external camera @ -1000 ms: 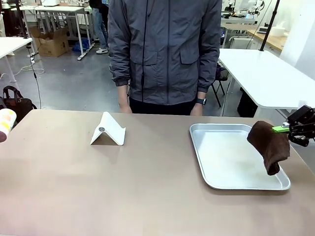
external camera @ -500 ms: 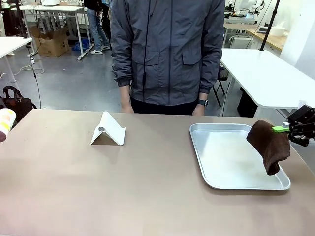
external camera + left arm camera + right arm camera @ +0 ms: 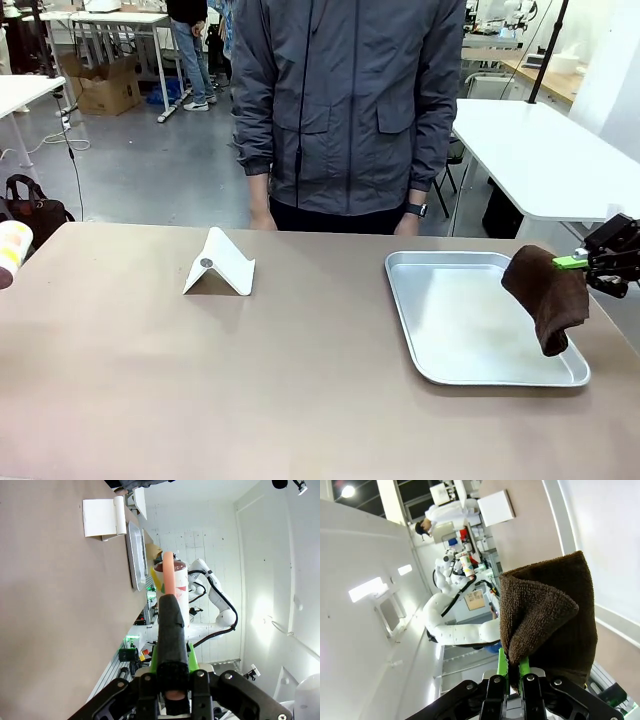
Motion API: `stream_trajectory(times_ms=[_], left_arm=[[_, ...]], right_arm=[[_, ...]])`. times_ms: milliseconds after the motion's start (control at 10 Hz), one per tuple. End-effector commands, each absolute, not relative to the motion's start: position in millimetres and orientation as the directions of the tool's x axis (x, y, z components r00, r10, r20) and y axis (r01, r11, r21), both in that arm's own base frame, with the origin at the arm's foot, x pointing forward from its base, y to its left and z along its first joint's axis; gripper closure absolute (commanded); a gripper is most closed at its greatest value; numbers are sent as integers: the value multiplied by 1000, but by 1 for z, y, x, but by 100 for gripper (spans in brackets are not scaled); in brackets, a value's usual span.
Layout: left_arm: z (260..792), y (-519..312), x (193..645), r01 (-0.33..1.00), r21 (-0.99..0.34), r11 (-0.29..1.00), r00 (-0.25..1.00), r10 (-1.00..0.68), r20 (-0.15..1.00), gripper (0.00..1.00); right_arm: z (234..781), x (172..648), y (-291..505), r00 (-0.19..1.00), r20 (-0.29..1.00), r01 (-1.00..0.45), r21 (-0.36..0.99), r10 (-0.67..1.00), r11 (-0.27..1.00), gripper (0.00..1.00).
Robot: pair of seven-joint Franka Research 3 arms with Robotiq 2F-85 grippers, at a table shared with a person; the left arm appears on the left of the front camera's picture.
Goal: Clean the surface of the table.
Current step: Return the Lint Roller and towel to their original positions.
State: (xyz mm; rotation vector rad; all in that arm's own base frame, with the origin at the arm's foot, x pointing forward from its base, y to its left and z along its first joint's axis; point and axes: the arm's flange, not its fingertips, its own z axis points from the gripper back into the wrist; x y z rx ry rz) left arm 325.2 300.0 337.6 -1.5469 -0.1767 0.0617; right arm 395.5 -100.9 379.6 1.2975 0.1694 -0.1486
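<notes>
The table (image 3: 250, 390), nearest and spreading across to the person, is a rigid, smooth matte taupe top needing no hold, only wiping, I judge, with the soft brown cloth (image 3: 547, 296) pinched in the right gripper (image 3: 570, 262) above the tray (image 3: 430, 330), while the left gripper (image 3: 172, 680) clamps a lint roller (image 3: 172, 592).

Front view: fixed, at the robot's side, looking across the broad brownish-taupe matte table (image 3: 300, 390) toward a standing person in a grey jacket (image 3: 345, 100).

Left wrist view: rolled sideways, close along the black handle between its green fingers (image 3: 170, 630); beyond their tips, the folded white card stand (image 3: 103, 517).

Right wrist view: likewise rolled, very near a dark brown terry cloth (image 3: 555, 615) pinched between its fingers (white card stand (image 3: 495, 507) far beyond, shared by all three views).
</notes>
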Motion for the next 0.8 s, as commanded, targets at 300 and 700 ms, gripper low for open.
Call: stream_trajectory(times_ms=[300, 700], left_arm=[[373, 276, 337, 98, -995, 17, 976, 192, 99, 78], [476, 149, 391, 100, -962, 253, 987, -145, 64, 78]], right_arm=[[399, 428, -67, 988, -151, 141, 945, 10, 295, 91], [431, 505, 73, 994, -88, 107, 907, -66, 407, 91]])
